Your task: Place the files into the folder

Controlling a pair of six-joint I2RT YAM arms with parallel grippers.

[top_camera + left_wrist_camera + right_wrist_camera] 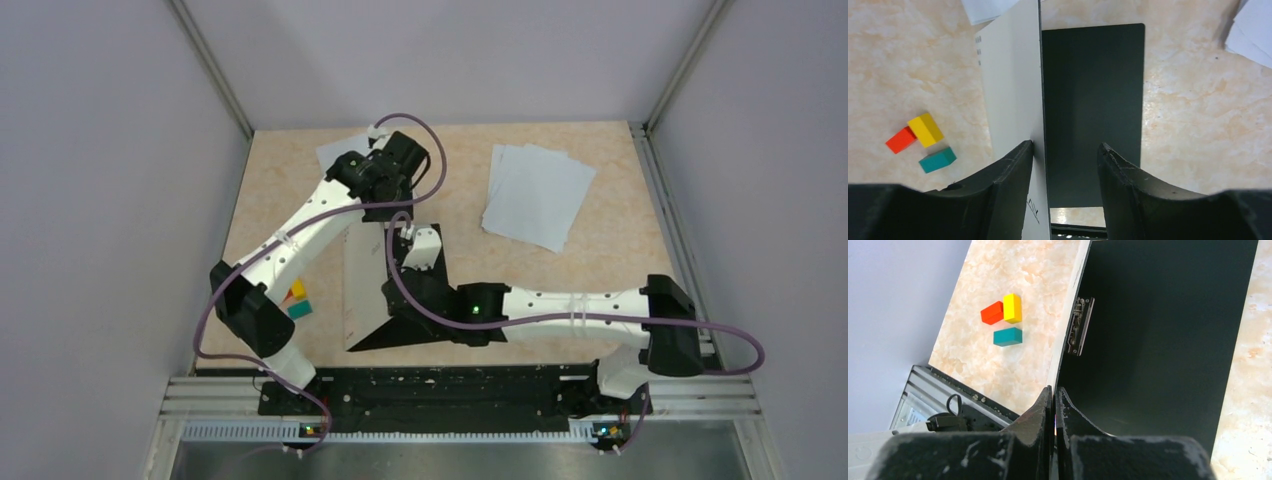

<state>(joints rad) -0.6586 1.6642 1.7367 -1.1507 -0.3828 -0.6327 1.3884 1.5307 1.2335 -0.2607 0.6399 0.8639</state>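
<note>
Folder (362,285) propped half open, spine running near to far; files (538,195) lie to its far right.

Right hand (1054,400) is clenched on the upper edge of the raised off-white cover, holding it up off the black inner face, which lies flat on the counter (620,290). Left hand (1065,150) is slack over the same edge, jaws apart, one finger just beside the cover, nothing gripped. The raised cover leans to the right from the spine, so the mouth opens rightward. The main stack of files sits far right, well apart from the folder, on the side that mouth faces. One loose sheet (340,152) lies far left, behind the left arm. Small blocks (923,137) sit left of the folder, clear of that line. Judgement: the right arm is on the stack's side but occupied, so the free left hand would have to reach across the folder.
</note>
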